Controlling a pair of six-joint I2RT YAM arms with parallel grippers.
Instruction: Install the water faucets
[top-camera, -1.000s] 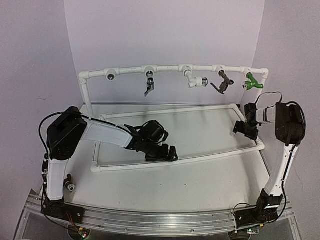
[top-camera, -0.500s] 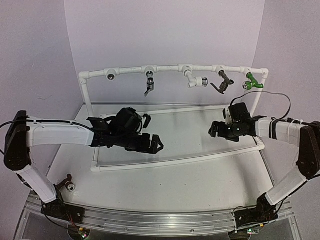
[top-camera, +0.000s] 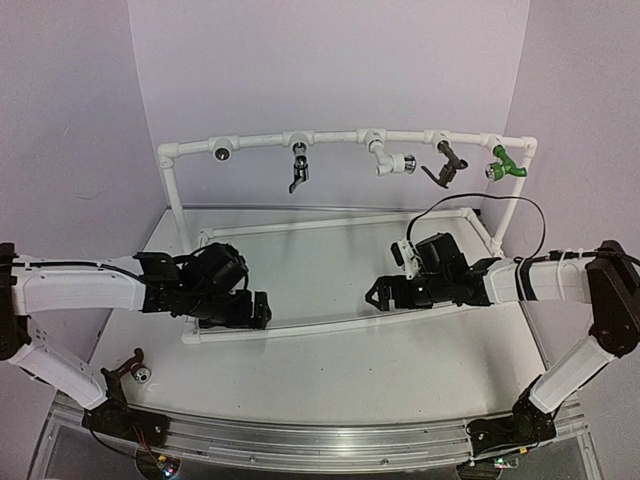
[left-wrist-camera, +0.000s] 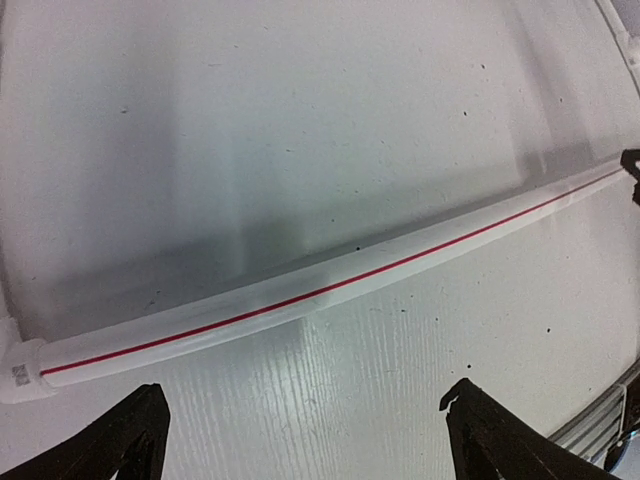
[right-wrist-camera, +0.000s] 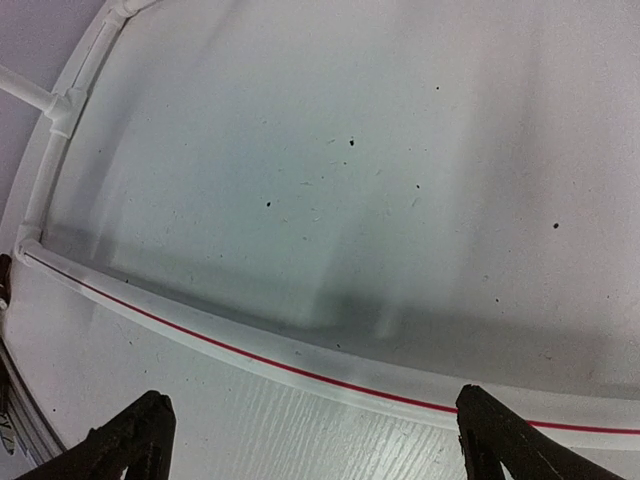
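Hands | my left hand (left-wrist-camera: 305, 435) spread, empty | right hand (right-wrist-camera: 310, 440) spread, empty | dark faucet (top-camera: 137, 368) lying on table (top-camera: 400, 370)

The loose tap (top-camera: 141, 373) beside the left arm (top-camera: 80, 284) is too small to tell its kind; that arm's elbow is cut off at the edge.

Four hang from the top pipe (top-camera: 330, 136) — chrome lever tap (top-camera: 298, 172), white chrome-tipped tap (top-camera: 393, 163), dark bronze tap (top-camera: 443, 166), green tap (top-camera: 505, 166) — and a dark brown tap (top-camera: 137, 368) lies on the table (top-camera: 350, 370), near-left.
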